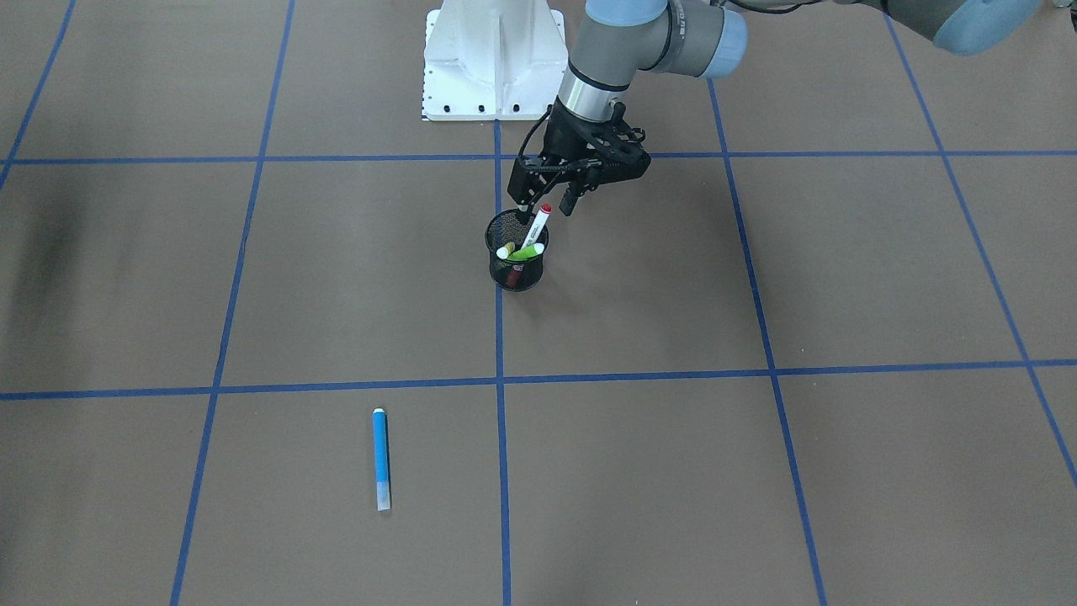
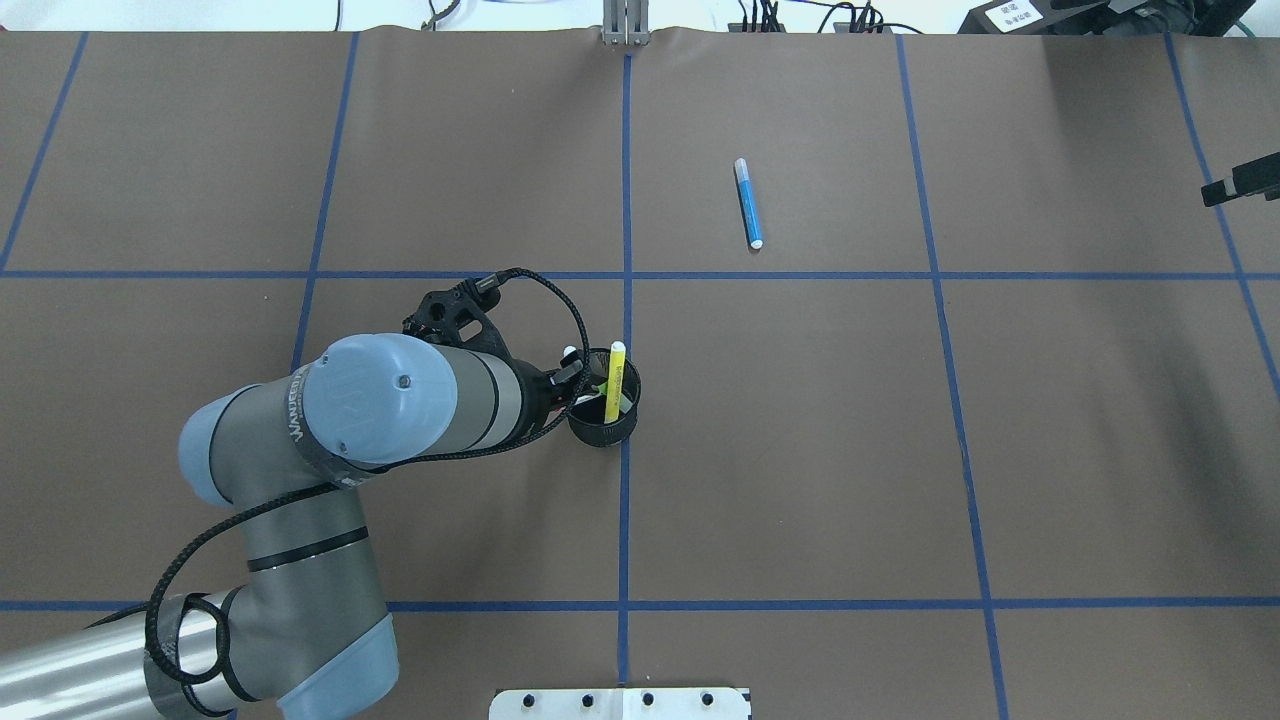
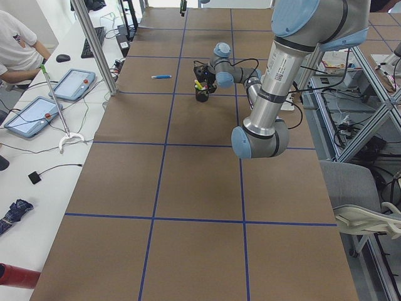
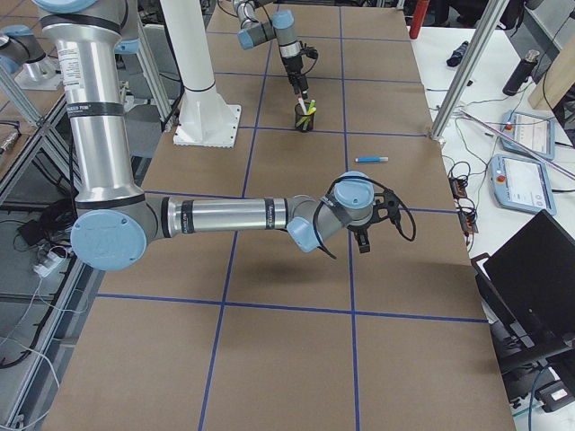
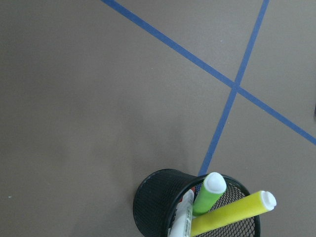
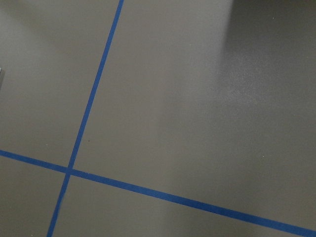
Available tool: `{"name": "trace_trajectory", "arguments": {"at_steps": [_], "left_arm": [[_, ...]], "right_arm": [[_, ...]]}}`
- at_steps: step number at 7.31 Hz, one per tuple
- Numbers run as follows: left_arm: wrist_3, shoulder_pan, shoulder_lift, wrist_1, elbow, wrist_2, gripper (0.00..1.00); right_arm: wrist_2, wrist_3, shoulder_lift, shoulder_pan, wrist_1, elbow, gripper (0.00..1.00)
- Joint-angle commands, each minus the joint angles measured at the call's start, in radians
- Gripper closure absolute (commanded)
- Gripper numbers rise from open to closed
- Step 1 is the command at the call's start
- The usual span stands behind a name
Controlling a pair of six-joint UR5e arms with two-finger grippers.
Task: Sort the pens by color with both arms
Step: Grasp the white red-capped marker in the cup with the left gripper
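A black wire-mesh cup (image 1: 517,268) stands near the table's middle and holds three pens: a green one (image 1: 529,251), a yellow one (image 1: 506,250) and a white one with a red cap (image 1: 538,222). My left gripper (image 1: 548,210) hovers just above the cup, open, its fingers either side of the white pen's red-capped top. The left wrist view looks down on the green pen (image 5: 208,193) and the yellow pen (image 5: 232,215) in the cup (image 5: 154,196). A blue pen (image 1: 381,459) lies flat on the table, far from the cup. My right gripper (image 4: 364,237) hangs over bare table; it is open.
The white pedestal base (image 1: 492,63) stands at the table's robot side. Blue tape lines (image 1: 500,383) divide the brown surface into squares. A person (image 3: 15,50) sits at a side table with tablets beyond the far edge.
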Motion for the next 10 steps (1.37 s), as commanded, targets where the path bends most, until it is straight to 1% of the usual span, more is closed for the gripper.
{"name": "trace_trajectory", "arguments": {"at_steps": [1,2,5,6,7,8,9,10], "left_arm": [[-0.003,0.016,-0.003,-0.010,0.008,0.000,0.66],[-0.003,0.016,-0.005,-0.012,0.003,-0.001,1.00],[0.003,0.002,0.004,-0.007,-0.056,0.002,1.00],[0.003,-0.004,0.008,-0.006,-0.058,0.002,1.00],[0.007,-0.004,0.014,-0.004,-0.057,0.003,0.32],[0.010,-0.004,0.014,-0.001,-0.057,0.003,0.13],[0.010,-0.004,0.014,0.002,-0.055,0.005,0.02],[0.010,-0.004,0.015,0.002,-0.055,0.003,0.02]], "right_arm": [[-0.001,0.000,0.000,0.000,0.001,0.000,0.00],[-0.001,0.000,0.000,-0.001,0.001,0.000,0.00],[-0.007,0.000,0.003,0.000,0.006,0.001,0.00],[-0.007,0.000,0.003,0.000,0.008,0.001,0.00],[-0.007,0.000,0.001,0.000,0.009,0.001,0.00],[-0.009,0.000,0.003,0.000,0.008,0.001,0.00],[-0.009,0.000,0.003,-0.001,0.008,0.000,0.00],[-0.009,0.000,0.001,0.000,0.009,0.001,0.00]]}}
